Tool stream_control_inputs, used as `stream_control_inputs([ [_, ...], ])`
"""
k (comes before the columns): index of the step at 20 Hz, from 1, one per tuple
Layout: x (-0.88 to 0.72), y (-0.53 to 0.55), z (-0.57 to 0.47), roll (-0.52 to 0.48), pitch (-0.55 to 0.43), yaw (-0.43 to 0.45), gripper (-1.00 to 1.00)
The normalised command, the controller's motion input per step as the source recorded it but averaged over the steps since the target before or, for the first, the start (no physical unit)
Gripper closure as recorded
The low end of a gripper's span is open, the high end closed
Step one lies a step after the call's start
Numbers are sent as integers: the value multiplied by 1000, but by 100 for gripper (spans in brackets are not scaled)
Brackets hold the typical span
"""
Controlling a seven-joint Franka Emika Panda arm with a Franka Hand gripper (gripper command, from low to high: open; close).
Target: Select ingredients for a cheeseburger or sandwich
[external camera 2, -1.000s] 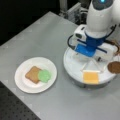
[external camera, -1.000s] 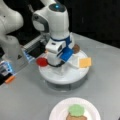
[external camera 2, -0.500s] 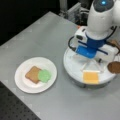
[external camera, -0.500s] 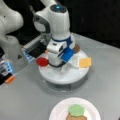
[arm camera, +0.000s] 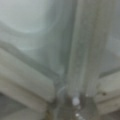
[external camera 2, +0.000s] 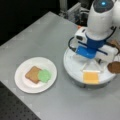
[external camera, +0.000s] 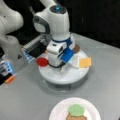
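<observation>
My gripper [external camera: 58, 67] is down at the middle of the white segmented tray [external camera: 65, 78], its fingers hidden under the white and blue hand in both front views. On the tray lie a red disc [external camera: 42, 61] at a front view's left, a yellow cheese square [external camera: 85, 62] and a dark brown patty [external camera: 76, 48]. The cheese [external camera 2: 90, 76] and patty [external camera 2: 114, 67] also show beside the gripper [external camera 2: 86, 65]. The wrist view shows only the tray's white dividers [arm camera: 75, 50] very close up. The sandwich stands as a toast square [external camera 2: 32, 74] with a green disc [external camera 2: 44, 75] on it.
The white plate [external camera 2: 25, 85] holding the sandwich sits on the grey table, apart from the tray [external camera 2: 71, 67]; it shows at a front view's bottom too [external camera: 58, 111]. My own white base [external camera: 12, 47] and small coloured parts [external camera: 10, 79] stand at a front view's left.
</observation>
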Motion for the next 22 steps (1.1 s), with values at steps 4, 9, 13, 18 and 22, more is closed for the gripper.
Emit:
stream_control_inputs([
  [4, -188, 47, -170, 107, -188, 57, -100],
  [9, -201, 38, -164, 140, -179, 95, -100],
  [13, -228, 13, -157, 157, -162, 96, -100],
  [18, -228, -2, -167, 224, -148, 238, -100],
  [22, -229, -29, -180, 171, -175, 192, -100],
])
